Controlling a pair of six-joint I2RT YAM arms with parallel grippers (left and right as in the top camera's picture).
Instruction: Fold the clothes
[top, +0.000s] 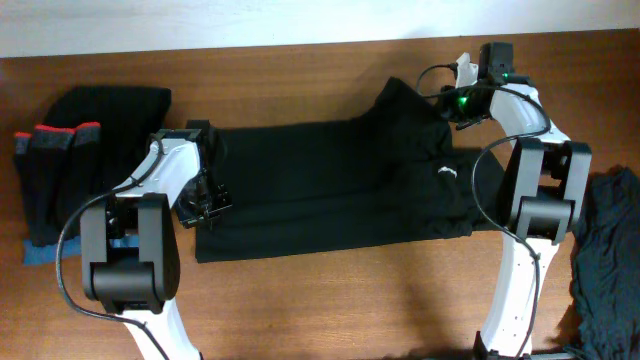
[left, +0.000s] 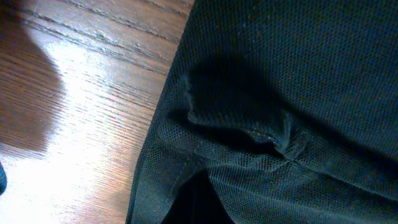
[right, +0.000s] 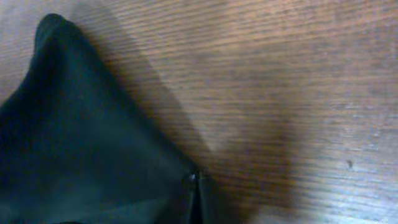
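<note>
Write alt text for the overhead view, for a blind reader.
A long black garment with a small white logo lies spread across a brown wooden table, the left gripper at its left end and the right gripper at its far right corner. Folded dark clothes sit at left, a dark heap at right.

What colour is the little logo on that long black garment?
White: the logo on the black garment shows clearest in the overhead view.

Wooden table (top: 300, 310): black garment (top: 330, 195) center, folded pile (top: 100, 130) left, crumpled cloth (top: 605, 250) right.
</note>
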